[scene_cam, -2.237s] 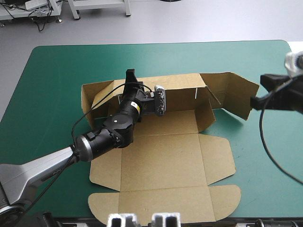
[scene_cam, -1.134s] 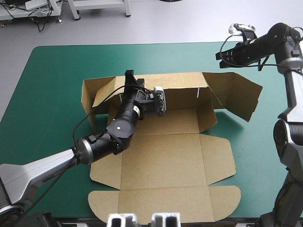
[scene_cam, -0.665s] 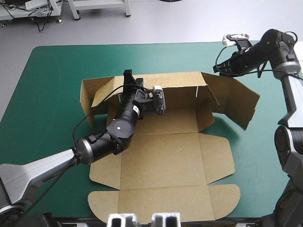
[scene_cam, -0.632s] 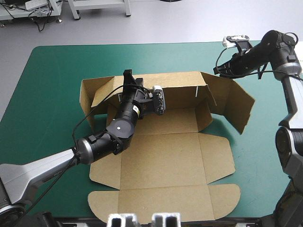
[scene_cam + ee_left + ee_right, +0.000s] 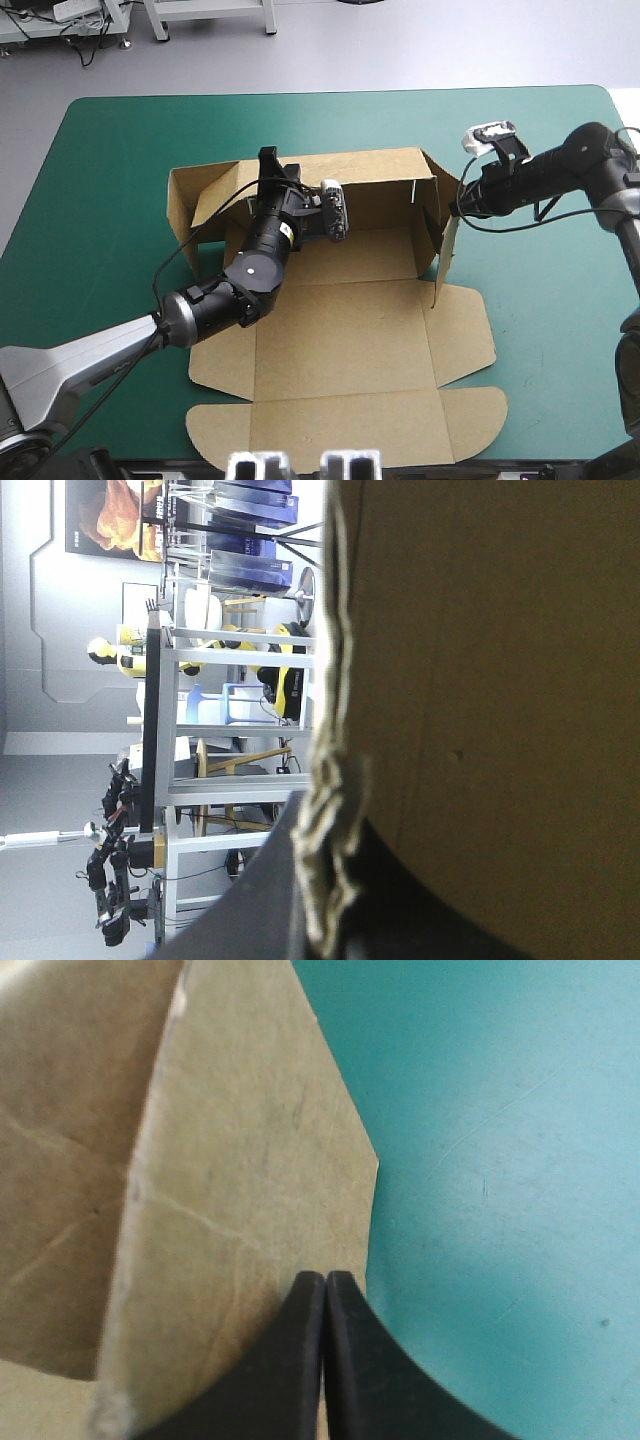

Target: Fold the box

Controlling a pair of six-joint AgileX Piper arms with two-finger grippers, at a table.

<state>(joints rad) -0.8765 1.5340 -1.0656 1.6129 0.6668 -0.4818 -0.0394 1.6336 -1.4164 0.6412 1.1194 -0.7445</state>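
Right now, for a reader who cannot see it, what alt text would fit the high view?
A brown cardboard box, half folded, lies on the teal-green table cover. The left gripper grips its raised far wall, and the shut right gripper presses its right side flap upright.

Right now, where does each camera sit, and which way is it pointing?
High view: above and behind the robot, looking forward and down at the table and box; both arms show, left gripper on the back wall, right gripper at the side flap.
Left wrist view: on the left wrist, turned sideways, looking along the box's edge; its fingers show.
Right wrist view: on the right wrist, looking at the side flap and table; its shut fingers show.
Shared: all three see the box.
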